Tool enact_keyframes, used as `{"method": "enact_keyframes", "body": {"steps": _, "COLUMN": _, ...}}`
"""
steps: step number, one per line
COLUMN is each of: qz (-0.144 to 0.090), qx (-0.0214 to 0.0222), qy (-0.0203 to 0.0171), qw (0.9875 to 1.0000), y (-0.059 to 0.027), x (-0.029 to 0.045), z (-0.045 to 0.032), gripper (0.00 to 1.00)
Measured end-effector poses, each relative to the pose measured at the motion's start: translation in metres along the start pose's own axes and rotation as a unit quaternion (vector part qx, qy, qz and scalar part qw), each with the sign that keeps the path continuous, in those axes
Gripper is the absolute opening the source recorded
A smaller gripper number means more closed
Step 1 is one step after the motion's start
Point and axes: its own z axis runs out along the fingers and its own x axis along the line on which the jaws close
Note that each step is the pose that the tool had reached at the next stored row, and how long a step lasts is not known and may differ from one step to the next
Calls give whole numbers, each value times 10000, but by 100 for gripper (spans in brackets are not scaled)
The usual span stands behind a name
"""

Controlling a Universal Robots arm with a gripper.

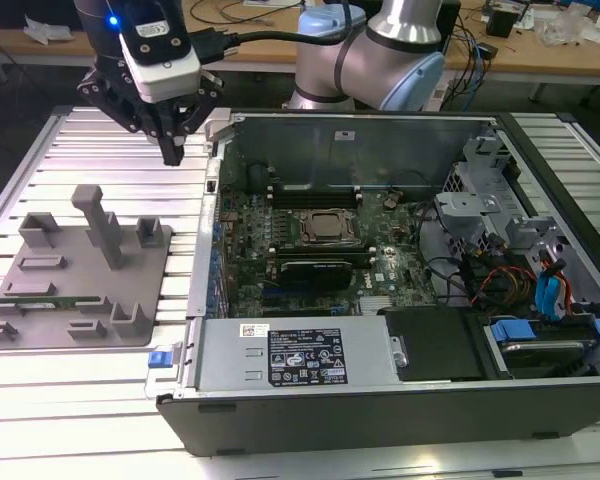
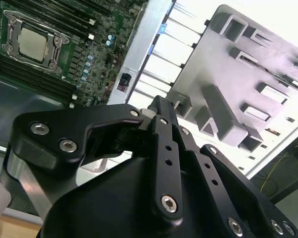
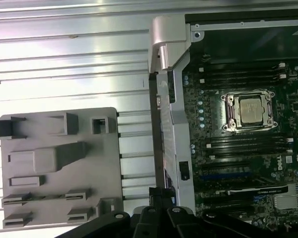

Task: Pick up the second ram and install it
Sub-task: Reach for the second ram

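The open computer case (image 1: 380,150) lies on the desk (image 1: 40,180), to the exterior view's right of the hand (image 1: 172,150). Inside it sits a green circuit board (image 1: 280,215) with a square silver processor (image 1: 330,228) in its socket. Rows of long dark slots run on either side of the processor, and a black card (image 1: 325,270) stands on edge just beyond the slots on the side farther from the hand. A grey box with a white label (image 1: 300,355) fills the case's front edge, with coloured cables (image 1: 500,280) and blue-tabbed parts (image 1: 550,295) at the end farthest from the hand.

A grey plastic tray (image 1: 130,290) lies on the desk on the hand's other side, toward the exterior view's left, and carries moulded blocks and one upright post (image 1: 102,225). The memory stick (image 1: 50,301) – a thin green strip – lies in a slot along the tray's edge farthest from the hand, well apart from the fingertips.

The hand hangs above the slatted desk between the tray and the near corner of the case, pointing straight down and touching nothing. Its two black fingers (image 2: 165,148) come together at the tips, so it is closed and empty. The silver-and-blue arm (image 1: 380,55) reaches in from behind the case – its wrist bends over the case's back wall toward the tray side.
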Motion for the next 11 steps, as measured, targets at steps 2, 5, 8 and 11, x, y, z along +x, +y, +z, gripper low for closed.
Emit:
{"method": "enact_keyframes", "body": {"steps": 2, "qz": -1, "qx": 0, "qy": 0, "qw": 10000, "y": -4, "x": 47, "z": -2, "gripper": 8}}
{"method": "enact_keyframes", "body": {"steps": 5, "qz": 0, "qx": 0, "qy": 0, "qw": 10000, "y": -8, "x": 100, "z": -3, "gripper": 8}}
{"method": "enact_keyframes", "body": {"steps": 8, "qz": 0, "qx": 0, "qy": 0, "qw": 10000, "y": -12, "x": 157, "z": -4, "gripper": 8}}
{"method": "enact_keyframes", "body": {"steps": 11, "qz": 0, "qx": 0, "qy": 0, "qw": 10000, "y": -20, "x": 259, "z": -7, "gripper": 8}}
